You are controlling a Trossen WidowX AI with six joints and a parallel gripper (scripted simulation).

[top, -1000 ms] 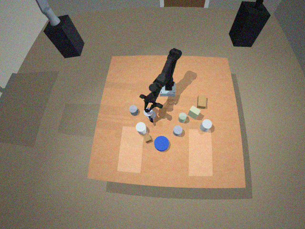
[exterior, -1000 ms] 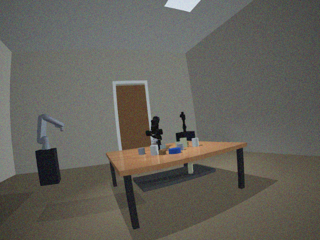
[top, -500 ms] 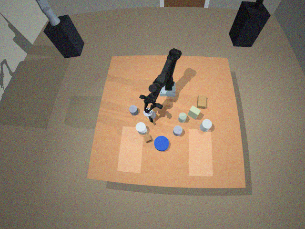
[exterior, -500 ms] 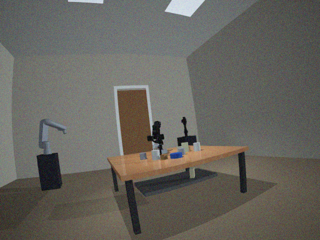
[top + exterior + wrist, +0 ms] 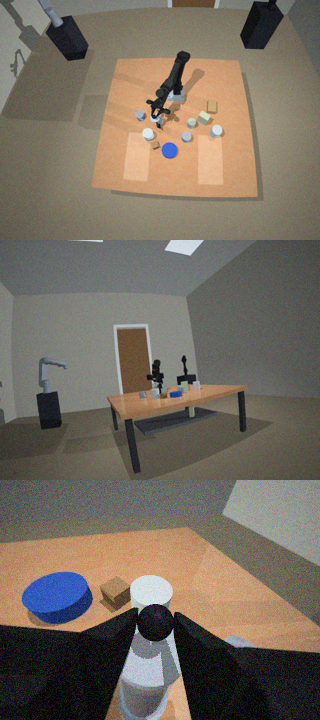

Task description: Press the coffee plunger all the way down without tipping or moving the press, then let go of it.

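The black hand point(image 5: 155, 622) is clamped on the round black plunger knob point(image 5: 155, 621), fingers on either side so the push runs straight down. The pale cylindrical coffee press point(image 5: 145, 690) stands upright beneath, near the orange wooden desk's point(image 5: 232, 167) middle, toward its left edge.

Robot lab: bare room, 2 pedestal-mounted arms point(image 5: 47, 374), worktable point(image 5: 165, 405).

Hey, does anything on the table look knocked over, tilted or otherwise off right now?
Nothing stands out. The gripper is shut on the black plunger knob, and the coffee press below it looks upright. The white cylinder, small brown block and blue disc beyond it all sit flat on the table.
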